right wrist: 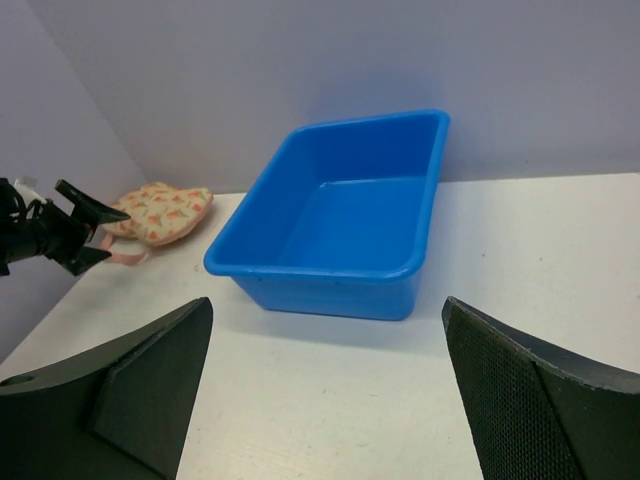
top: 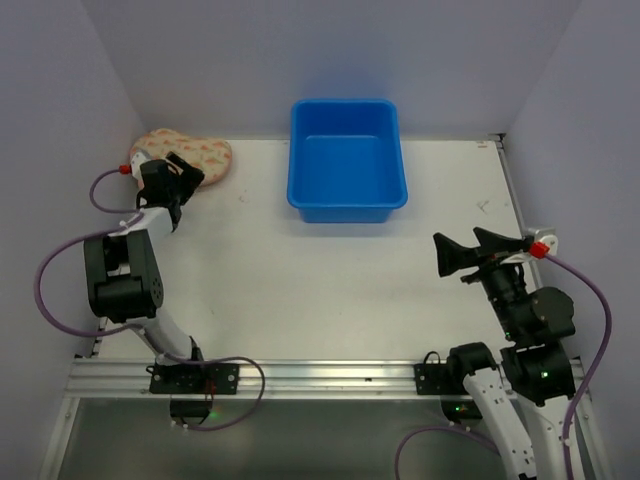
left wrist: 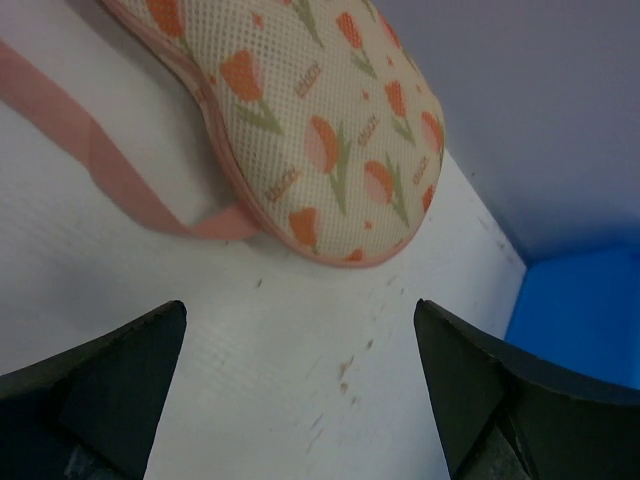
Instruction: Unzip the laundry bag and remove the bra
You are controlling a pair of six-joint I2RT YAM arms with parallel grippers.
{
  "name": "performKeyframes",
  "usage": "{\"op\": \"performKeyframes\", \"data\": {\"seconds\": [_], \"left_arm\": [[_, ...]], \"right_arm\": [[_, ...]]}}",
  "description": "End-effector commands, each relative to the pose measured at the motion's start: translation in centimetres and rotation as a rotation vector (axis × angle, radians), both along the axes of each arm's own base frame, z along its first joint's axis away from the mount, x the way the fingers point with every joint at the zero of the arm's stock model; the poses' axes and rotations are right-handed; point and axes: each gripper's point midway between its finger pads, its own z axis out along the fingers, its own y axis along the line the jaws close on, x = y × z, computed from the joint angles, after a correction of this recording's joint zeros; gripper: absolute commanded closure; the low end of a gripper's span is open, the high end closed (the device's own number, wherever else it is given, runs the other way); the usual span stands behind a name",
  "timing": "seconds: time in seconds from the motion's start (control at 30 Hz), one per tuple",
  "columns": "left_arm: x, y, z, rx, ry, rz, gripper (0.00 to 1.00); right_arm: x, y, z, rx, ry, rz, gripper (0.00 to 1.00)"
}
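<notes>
The laundry bag [top: 195, 155] is a cream padded case with orange-pink print. It lies closed at the table's far left corner. It also shows in the left wrist view [left wrist: 320, 120] with its pink loop [left wrist: 110, 170] lying on the table, and in the right wrist view [right wrist: 160, 212]. My left gripper [top: 188, 172] is open and empty, just in front of the bag, not touching it. My right gripper [top: 470, 248] is open and empty at the right side of the table, far from the bag. The bra is not in view.
A blue plastic tub [top: 346, 160] stands empty at the back middle, also in the right wrist view [right wrist: 340, 210]. Lilac walls close in the left, back and right. The white table [top: 320, 290] runs to a metal rail at the near edge.
</notes>
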Motion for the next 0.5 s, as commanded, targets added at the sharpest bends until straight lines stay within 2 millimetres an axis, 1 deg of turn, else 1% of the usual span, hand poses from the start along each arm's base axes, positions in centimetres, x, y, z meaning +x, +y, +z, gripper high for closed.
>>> {"op": "performKeyframes", "data": {"seconds": [0.0, 0.03, 0.07, 0.13, 0.23, 0.27, 0.33, 0.4, 0.43, 0.47], "left_arm": [[5.1, 1.1, 3.6, -0.103, -0.206, 0.022, 0.0], [5.6, 1.7, 3.2, -0.106, -0.203, 0.036, 0.0], [6.5, 2.2, 2.6, -0.11, -0.202, 0.043, 0.0], [7.1, 3.1, 2.4, -0.114, -0.215, 0.064, 0.0], [8.2, 4.0, 1.4, -0.103, -0.22, 0.083, 0.0], [8.9, 4.3, 0.5, -0.103, -0.211, 0.086, 0.0], [9.6, 4.7, -0.3, -0.103, -0.206, 0.089, 0.0], [10.6, 5.0, -1.7, -0.103, -0.195, 0.09, 0.01], [10.9, 5.1, -2.2, -0.102, -0.19, 0.09, 0.02], [11.4, 5.2, -3.1, -0.105, -0.177, 0.091, 0.05]], "right_arm": [[0.9, 0.6, -0.9, -0.001, 0.032, 0.023, 0.01], [1.2, 0.6, -1.0, -0.01, 0.04, 0.021, 0.01], [1.3, 0.5, -1.0, -0.02, 0.042, 0.015, 0.01], [1.4, 0.4, -0.8, -0.028, 0.046, 0.005, 0.01], [1.8, 0.5, -1.1, -0.035, 0.062, 0.008, 0.01], [1.8, 0.5, -1.2, -0.037, 0.064, 0.011, 0.01], [2.1, 0.8, -1.6, -0.045, 0.081, 0.025, 0.01], [2.2, 1.1, -1.8, -0.053, 0.091, 0.039, 0.01], [2.1, 1.3, -1.7, -0.055, 0.089, 0.051, 0.01], [2.1, 1.4, -1.7, -0.06, 0.09, 0.06, 0.01]]}}
